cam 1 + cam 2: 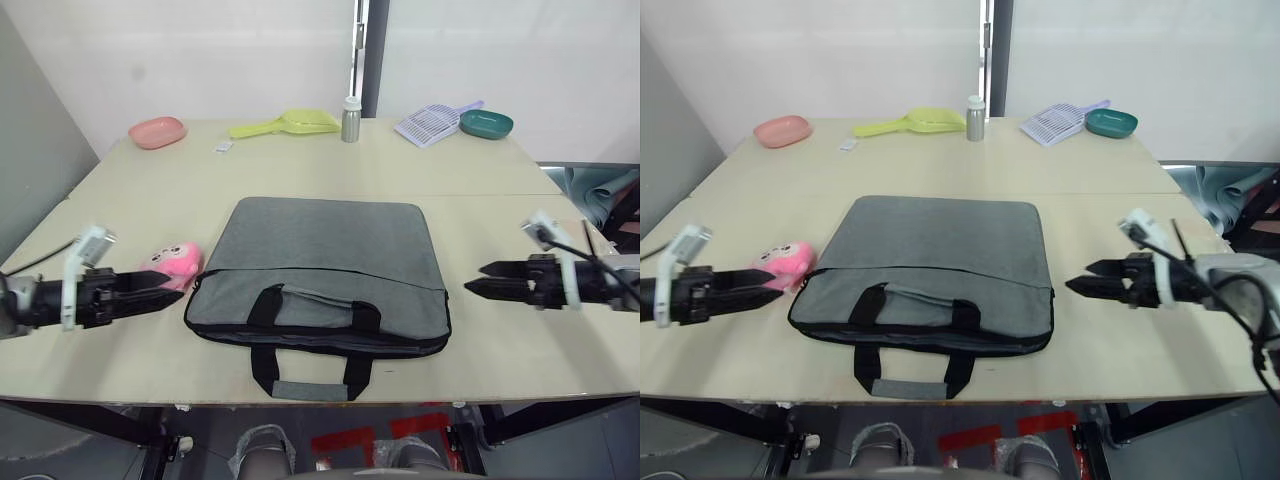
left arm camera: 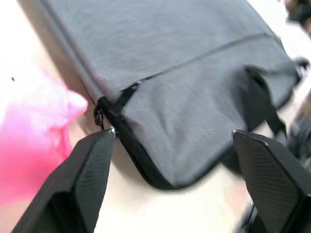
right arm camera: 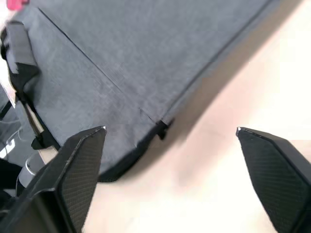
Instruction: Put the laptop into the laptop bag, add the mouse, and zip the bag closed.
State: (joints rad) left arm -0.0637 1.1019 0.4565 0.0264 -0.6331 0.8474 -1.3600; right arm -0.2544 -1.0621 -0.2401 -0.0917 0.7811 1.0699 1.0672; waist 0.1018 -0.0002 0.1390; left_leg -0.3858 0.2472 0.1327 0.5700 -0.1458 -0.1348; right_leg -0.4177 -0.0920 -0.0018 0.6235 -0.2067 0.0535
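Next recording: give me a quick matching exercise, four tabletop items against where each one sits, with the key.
Items:
1. flat grey fabric laptop bag with black handles
2. pink round plush toy
3. shallow pink oval dish
4. small silver metal bottle with a white cap

Places:
A. far left corner of the table
B. far edge, near the middle
C. centre of the table, handles toward the robot
D. just off the bag's left end, beside the left end effector

Pairs: 1-C, 2-D, 3-A, 4-B
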